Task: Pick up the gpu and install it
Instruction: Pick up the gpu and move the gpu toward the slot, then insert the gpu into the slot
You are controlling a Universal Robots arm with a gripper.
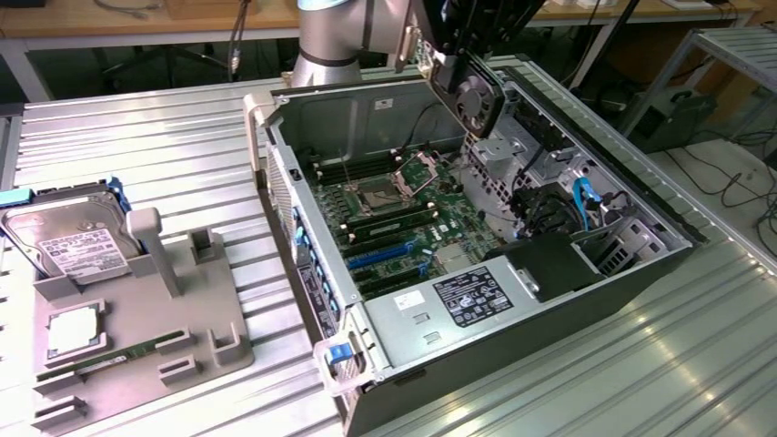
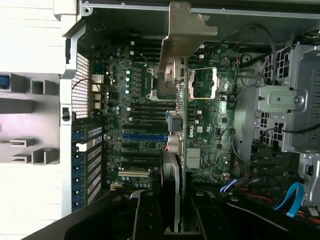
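The gpu (image 1: 476,96) hangs tilted above the far side of the open computer case (image 1: 309,273), with its black fan facing the exterior view's right and its pale metal bracket (image 1: 407,50) toward the left. My gripper (image 1: 468,36) is shut on its upper edge. In the wrist view the gpu (image 2: 184,150) appears edge-on, a thin green board running out from between my two black fingers (image 2: 150,215). Its bracket (image 2: 182,30) is at the far end, and my gripper (image 2: 176,205) clamps the near end. Below it lie the motherboard (image 2: 135,100) and its blue slot (image 2: 145,136).
A grey holder (image 1: 146,319) on the exterior view's left carries a silver hard drive (image 1: 67,246), a processor (image 1: 73,332) and a memory stick (image 1: 104,364). Inside the case sit a power supply (image 1: 474,296), a drive cage (image 2: 285,100) and blue cables (image 1: 583,205).
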